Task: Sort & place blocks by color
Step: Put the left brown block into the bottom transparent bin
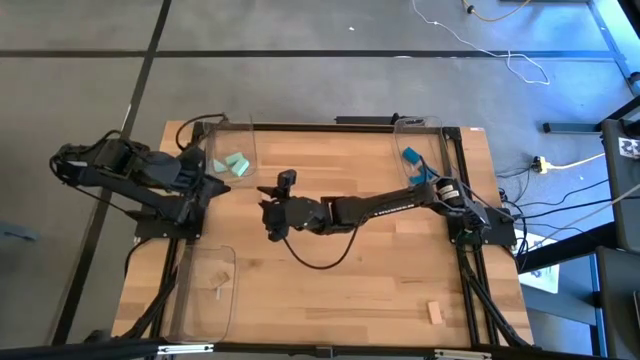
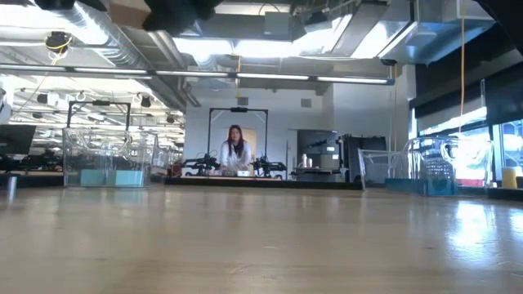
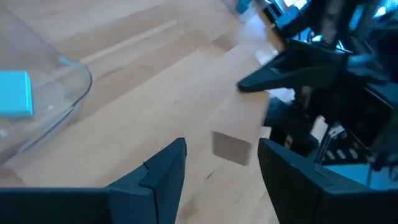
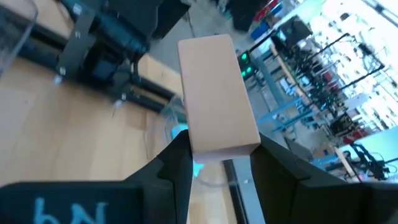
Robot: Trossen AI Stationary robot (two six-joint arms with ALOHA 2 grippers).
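The right gripper (image 4: pixel 214 168) is squeezing a wood block (image 4: pixel 217 93) over the table's (image 1: pixel 330 290) middle. The left gripper (image 3: pixel 221 165) is waiting half open at nine o'clock, beside the tray (image 1: pixel 225 135) holding teal blocks (image 1: pixel 233 165).

three mint-teal blocks (image 1: pixel 236 165) lie close together, touching or nearly so, at the far left of the table, inside a clear tray. a deep blue block (image 1: pixel 411 155) lies tilted at the far right, with a second blue block (image 1: pixel 420 176) just nearer than it, partly hidden. a pale natural wood block (image 4: pixel 217 93), long and rectangular, stands upright between two dark fingers, held above the table's middle. another pale wood block (image 1: pixel 434 313) lies flat on bare table at the near right. a thin pale wood piece (image 1: pixel 217 284) lies at the near left, inside a clear tray.
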